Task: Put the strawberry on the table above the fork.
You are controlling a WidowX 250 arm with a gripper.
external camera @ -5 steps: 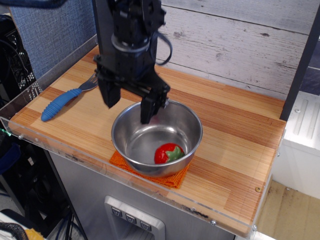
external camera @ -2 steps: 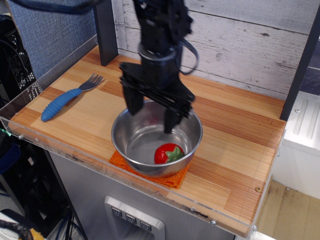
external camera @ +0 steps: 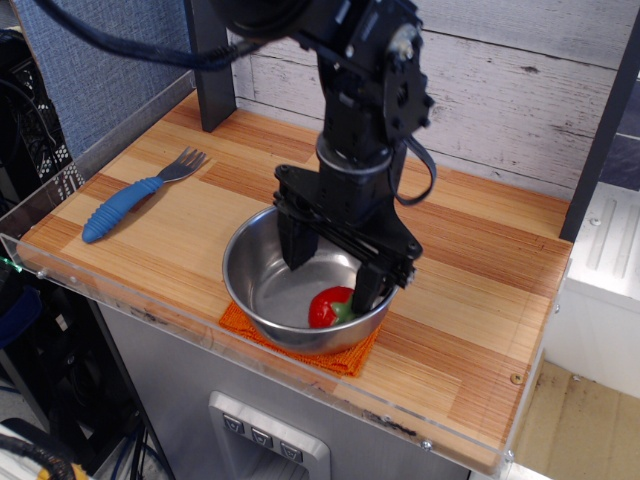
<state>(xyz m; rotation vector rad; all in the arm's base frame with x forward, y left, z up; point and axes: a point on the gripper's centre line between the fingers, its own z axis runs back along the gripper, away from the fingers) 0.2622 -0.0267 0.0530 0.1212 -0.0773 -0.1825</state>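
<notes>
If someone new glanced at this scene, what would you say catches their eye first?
The black gripper reaches open into the steel bowl at the table's front middle, its fingers straddling the glossy red strawberry. Next comes the blue-handled fork lying far left, well apart from the bowl.

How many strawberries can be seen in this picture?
1. The strawberry lies inside the steel bowl, partly behind a finger of the open gripper. No other is visible.
</notes>
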